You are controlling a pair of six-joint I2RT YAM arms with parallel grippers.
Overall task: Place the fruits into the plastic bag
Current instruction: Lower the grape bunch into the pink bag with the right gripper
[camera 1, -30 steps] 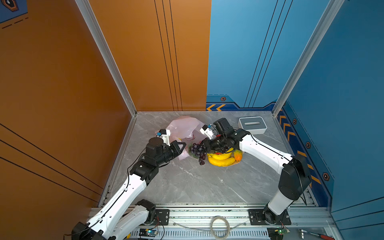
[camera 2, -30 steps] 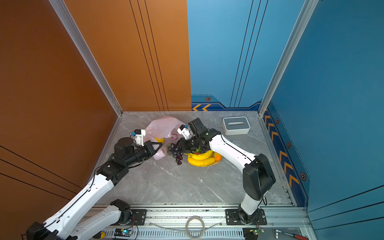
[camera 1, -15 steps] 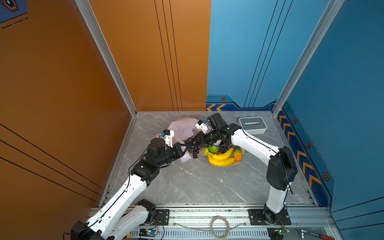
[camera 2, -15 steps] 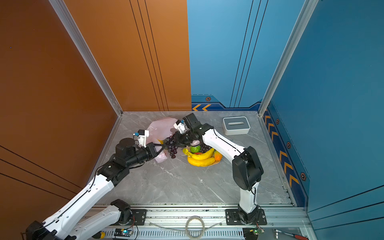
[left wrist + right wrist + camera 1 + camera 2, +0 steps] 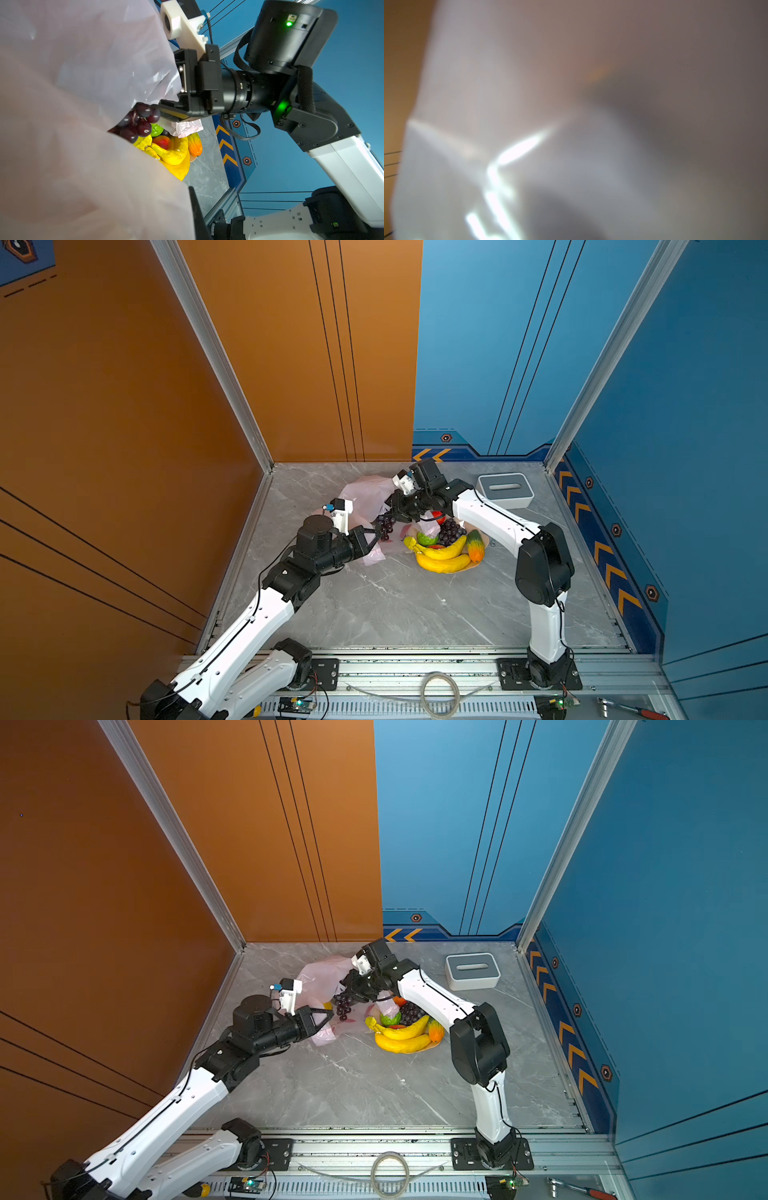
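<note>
While both arms leaned in over the grey marble table (image 5: 395, 605), we found the plastic bag (image 5: 365, 494) lying crumpled toward its far left part. It was pale pink and translucent, just beside the bowl and between the two grippers. From the right wrist, the bag (image 5: 571, 124) filled nearly the whole picture as a blur, so we could tell nothing else there. Well apart, at the far right, stood the white-and-grey slotted box (image 5: 505, 489). The peach bowl (image 5: 477, 565) sat near the middle and held most of the fruits.

The left gripper (image 5: 374, 536) was pinched fully together on a fold of the bag. The right gripper (image 5: 390, 512) reached across from the bowl side, its jaws narrowed on the top of a small grape bunch (image 5: 386, 526). That bunch hung at the bag's raised edge, close to the left fingertips; whether it was past the opening we could not tell.

In the bowl, the banana bunch (image 5: 442, 558) lay at the front and the oblong fruit (image 5: 475, 545) at the right rim. A second grape bunch (image 5: 452, 530) sat behind the bananas, with the lime (image 5: 427, 538) beside it. In the left wrist view the mango (image 5: 163, 141) showed among the bananas.
</note>
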